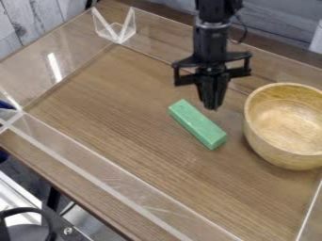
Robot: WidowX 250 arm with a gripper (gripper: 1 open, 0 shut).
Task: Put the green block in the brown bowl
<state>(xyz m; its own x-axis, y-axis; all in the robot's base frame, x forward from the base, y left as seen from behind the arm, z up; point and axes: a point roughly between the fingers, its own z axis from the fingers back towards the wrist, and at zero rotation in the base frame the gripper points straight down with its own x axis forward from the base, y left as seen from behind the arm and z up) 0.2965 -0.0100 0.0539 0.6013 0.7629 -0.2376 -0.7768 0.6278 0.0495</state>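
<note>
The green block [199, 123] lies flat on the wooden table, angled from upper left to lower right, just left of the brown bowl [288, 123]. My gripper [214, 102] hangs pointing down above the block's far end, clear of it and holding nothing. Its dark fingers [212, 89] merge into one narrow shape, so no gap between them can be made out. The bowl stands upright and empty at the right.
Clear acrylic walls [75, 155] ring the table on the left, front and back. A folded clear plastic piece [115, 25] sits at the far left corner. Bare wood lies left of the block.
</note>
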